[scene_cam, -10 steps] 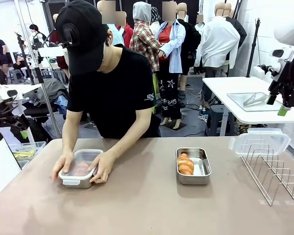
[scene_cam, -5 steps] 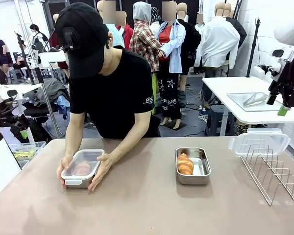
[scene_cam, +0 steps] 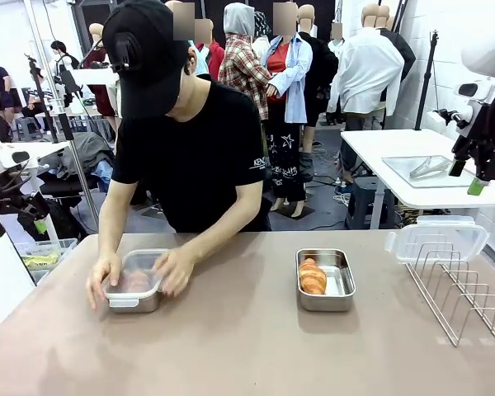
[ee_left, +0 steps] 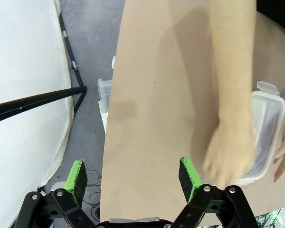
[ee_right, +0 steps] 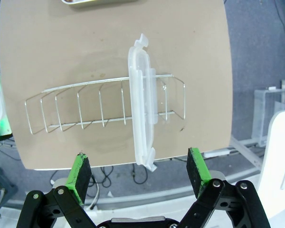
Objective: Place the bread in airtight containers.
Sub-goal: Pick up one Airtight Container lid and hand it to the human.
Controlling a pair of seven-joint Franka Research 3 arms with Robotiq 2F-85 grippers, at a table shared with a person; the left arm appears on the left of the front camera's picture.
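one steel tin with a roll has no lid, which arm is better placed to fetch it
Right: its open pincer hangs directly above the clear plastic lid standing in the metal wire rack.

Table (scene_cam: 247, 355) — lidded tin (scene_cam: 133, 301), open tin (scene_cam: 341, 285), wire rack (scene_cam: 462, 305).

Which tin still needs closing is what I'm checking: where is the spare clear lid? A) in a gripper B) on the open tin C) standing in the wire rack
C: the clear lid stands in the wire rack, apart from the open tin.
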